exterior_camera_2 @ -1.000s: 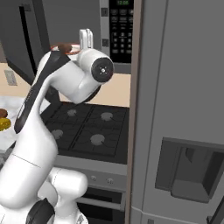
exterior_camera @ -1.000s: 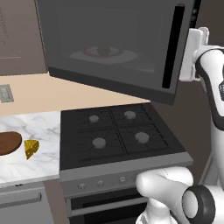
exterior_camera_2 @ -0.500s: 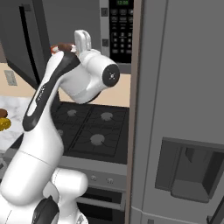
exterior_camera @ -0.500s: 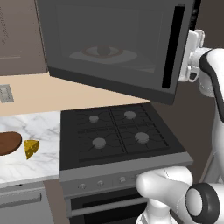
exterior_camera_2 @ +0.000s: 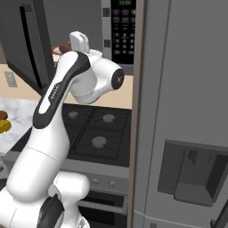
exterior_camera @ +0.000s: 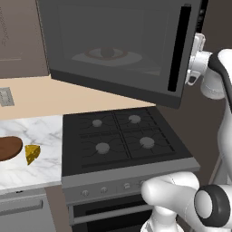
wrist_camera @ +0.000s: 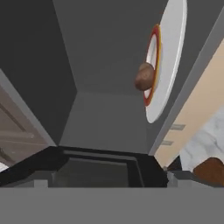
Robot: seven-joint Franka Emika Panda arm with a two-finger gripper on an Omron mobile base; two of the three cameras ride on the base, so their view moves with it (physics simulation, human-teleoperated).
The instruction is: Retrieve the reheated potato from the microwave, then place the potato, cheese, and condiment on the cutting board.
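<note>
The microwave (exterior_camera: 113, 45) hangs above the stove with its wide glass door (exterior_camera: 149, 68) swung open; its keypad (exterior_camera_2: 122, 26) faces the right base view. Inside, the tan-brown potato (wrist_camera: 144, 76) rests on a white plate (wrist_camera: 168, 52) and shows through the door glass (exterior_camera: 107, 53). My gripper (exterior_camera: 193, 61) hovers open and empty at the door's free edge, level with the cavity and facing in. The cheese (exterior_camera: 32, 153) lies on the marble counter, just beside the dark oval cutting board (exterior_camera: 9, 148). The condiment is out of view.
A black four-burner stove (exterior_camera: 122, 140) sits directly under the microwave. A tall grey fridge (exterior_camera_2: 182, 111) walls off the right side. Brown wall cabinets (exterior_camera: 20, 41) hang left of the microwave, with a wall outlet (exterior_camera: 5, 96) below them.
The hand has crept a little left toward the microwave opening while the elbow swung out to the right. The jaws stayed open and the potato has not moved.
</note>
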